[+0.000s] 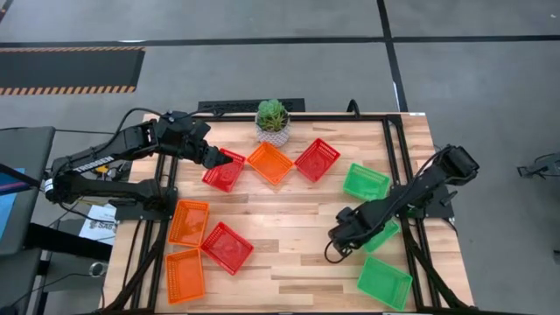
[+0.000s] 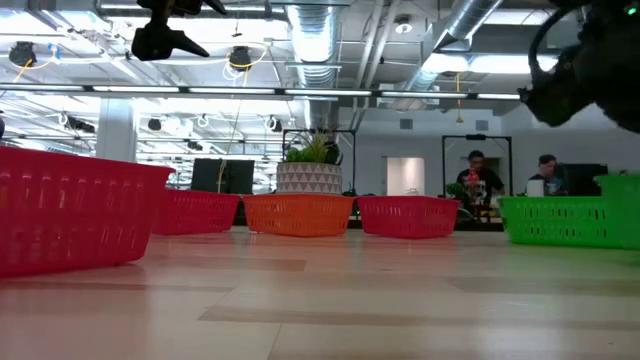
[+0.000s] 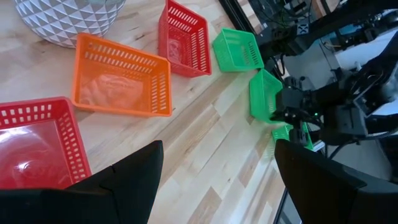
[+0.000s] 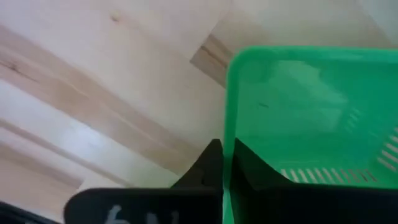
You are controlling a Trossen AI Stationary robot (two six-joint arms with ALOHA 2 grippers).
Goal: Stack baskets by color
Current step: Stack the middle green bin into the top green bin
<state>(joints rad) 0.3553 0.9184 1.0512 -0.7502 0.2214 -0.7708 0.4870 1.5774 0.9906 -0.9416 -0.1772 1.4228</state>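
From above, my right gripper sits low near the table's right edge, pinched onto the rim of a green basket, while my left gripper hovers over a red basket near the far edge by the potted plant. Through my left wrist, my fingers spread wide above that red basket. Through my right wrist, my jaws are clamped on the green basket's wall.

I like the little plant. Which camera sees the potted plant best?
The high view: the whole potted plant shows from above. The low view shows it far off behind baskets; the left wrist view catches only its white pot; the right wrist view misses it.
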